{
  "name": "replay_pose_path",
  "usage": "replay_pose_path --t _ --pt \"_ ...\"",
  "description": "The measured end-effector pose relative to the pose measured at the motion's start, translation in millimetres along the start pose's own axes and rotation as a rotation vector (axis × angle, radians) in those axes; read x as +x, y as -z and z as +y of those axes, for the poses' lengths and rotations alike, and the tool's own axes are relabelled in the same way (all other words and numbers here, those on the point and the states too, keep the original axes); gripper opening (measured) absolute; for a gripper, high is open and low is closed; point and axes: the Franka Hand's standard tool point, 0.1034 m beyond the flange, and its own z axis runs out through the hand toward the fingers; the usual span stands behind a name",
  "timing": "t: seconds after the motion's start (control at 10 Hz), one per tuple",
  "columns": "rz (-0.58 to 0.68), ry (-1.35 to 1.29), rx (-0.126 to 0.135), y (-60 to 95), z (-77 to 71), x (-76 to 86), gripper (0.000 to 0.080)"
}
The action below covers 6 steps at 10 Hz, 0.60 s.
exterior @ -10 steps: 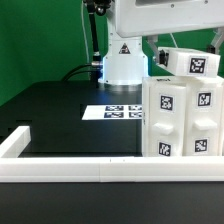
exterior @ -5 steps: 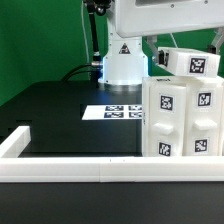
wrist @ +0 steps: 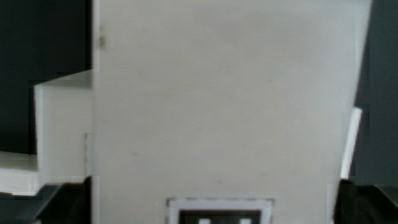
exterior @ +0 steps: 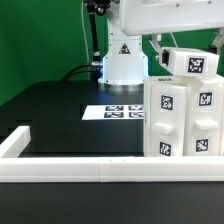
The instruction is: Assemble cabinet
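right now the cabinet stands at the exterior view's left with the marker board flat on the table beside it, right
No: the exterior view shows the cabinet at its right, not left. The marker board does lie flat on the table beside it.

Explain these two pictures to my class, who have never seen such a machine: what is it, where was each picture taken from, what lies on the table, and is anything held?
The machine is a white robot arm that puts furniture together with a two-finger pincer. One picture comes from a camera standing off the arm, the other from a camera on its wrist.

In the exterior view, a black table carries a thin flat white marker board, which is there for the cameras only. On that view's right stands the large white plastic cabinet with black-and-white square tags. A smaller white tagged part sits tilted on top of it. A long low white border rail runs along the front.

The wrist view is almost filled by a white panel, seen very close. The pincer is too hidden to tell whether it grips anything.
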Motion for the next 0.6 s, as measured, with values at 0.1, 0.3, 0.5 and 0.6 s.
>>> replay_pose_path --t 0.1,0.3,0.5,0.6 --pt "0.0 0.0 0.0 -0.2 0.1 -0.1 0.0623" --pt "0.0 0.0 0.0 0.0 0.3 0.2 0.0557" --pt "0.001 0.0 0.0 0.1 0.3 0.3 0.0557" --pt "0.001 0.0 0.0 0.1 0.3 0.3 0.0557"
